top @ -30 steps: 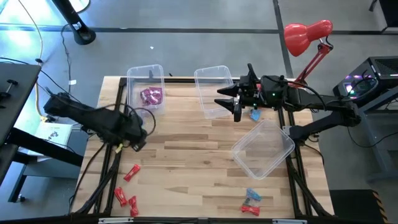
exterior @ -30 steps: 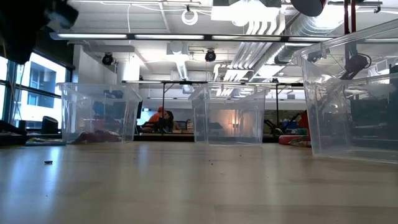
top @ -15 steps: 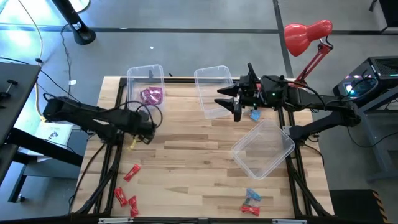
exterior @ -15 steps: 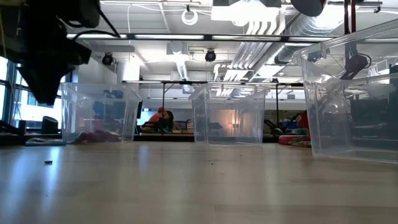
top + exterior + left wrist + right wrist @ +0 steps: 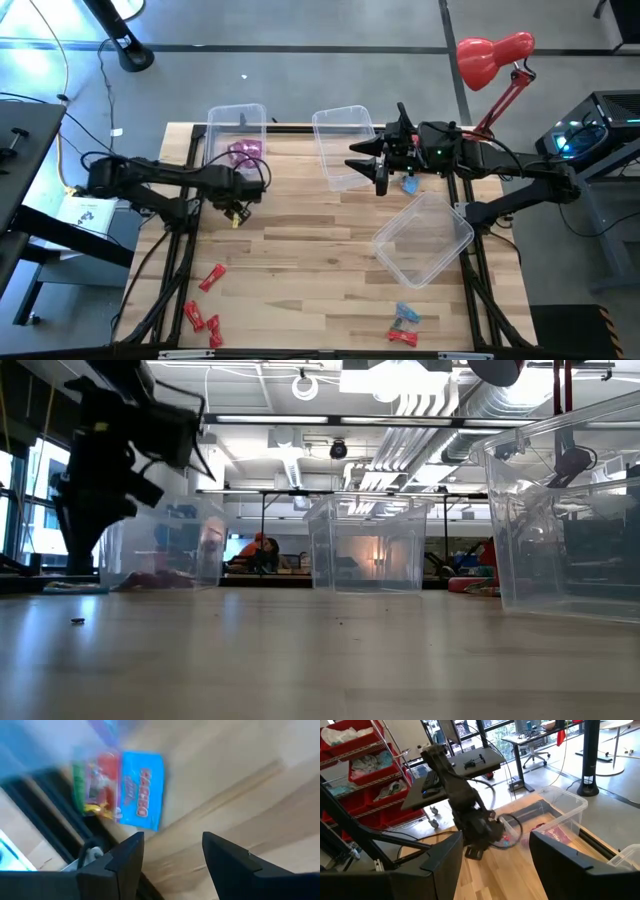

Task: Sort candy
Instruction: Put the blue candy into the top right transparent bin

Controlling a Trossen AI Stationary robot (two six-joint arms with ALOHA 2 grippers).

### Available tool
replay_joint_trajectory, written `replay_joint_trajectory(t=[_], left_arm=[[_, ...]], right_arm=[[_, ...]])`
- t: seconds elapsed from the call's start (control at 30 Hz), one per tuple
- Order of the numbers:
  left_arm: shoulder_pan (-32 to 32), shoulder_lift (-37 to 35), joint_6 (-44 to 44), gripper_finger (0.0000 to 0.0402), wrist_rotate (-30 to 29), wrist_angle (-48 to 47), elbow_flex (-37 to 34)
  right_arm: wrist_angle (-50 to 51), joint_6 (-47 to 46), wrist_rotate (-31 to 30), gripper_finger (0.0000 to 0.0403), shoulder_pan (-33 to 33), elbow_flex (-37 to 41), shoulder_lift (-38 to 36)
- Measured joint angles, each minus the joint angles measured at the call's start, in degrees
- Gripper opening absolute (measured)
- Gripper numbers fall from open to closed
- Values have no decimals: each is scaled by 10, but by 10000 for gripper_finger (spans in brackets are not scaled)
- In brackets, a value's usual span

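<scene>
Blue candy packet just ahead of left tool — fingers apart, unheld

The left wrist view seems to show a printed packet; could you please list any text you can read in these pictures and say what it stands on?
"HARIBO", likely, in blurred red letters: on the blue candy packet in the left wrist view.
The smaller print on that packet is too blurred to read.
No other view shows readable text.

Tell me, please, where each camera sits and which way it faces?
High: above, slanting down on the table; both arms, left gripper, right gripper.
Low: table height, facing three clear bins; left arm.
Left wrist: looks at a blue packet past open fingers.
Right wrist: past own open fingers, faces the left arm.
Shared: high and right wrist show the purple candy.
</scene>
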State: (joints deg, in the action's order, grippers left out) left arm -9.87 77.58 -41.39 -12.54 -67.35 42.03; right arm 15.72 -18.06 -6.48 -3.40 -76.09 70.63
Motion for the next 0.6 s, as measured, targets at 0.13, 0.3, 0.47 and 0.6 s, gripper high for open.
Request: replay_joint_trajectory(t=[0.13,0.3,0.47,0.6], left_arm=[[-30,41,46,193,1,12,-22],[-49,71,71,193,-18,31,-37],[-51,77,75,193,-58,60,-38],[-51,77,74,184,-60,76,-39]], right_arm=[[0,0,0,225,0,0,0],[2,0,0,225,0,0,0],[4,1,0,225,0,0,0],[4,1,0,225,0,0,0]])
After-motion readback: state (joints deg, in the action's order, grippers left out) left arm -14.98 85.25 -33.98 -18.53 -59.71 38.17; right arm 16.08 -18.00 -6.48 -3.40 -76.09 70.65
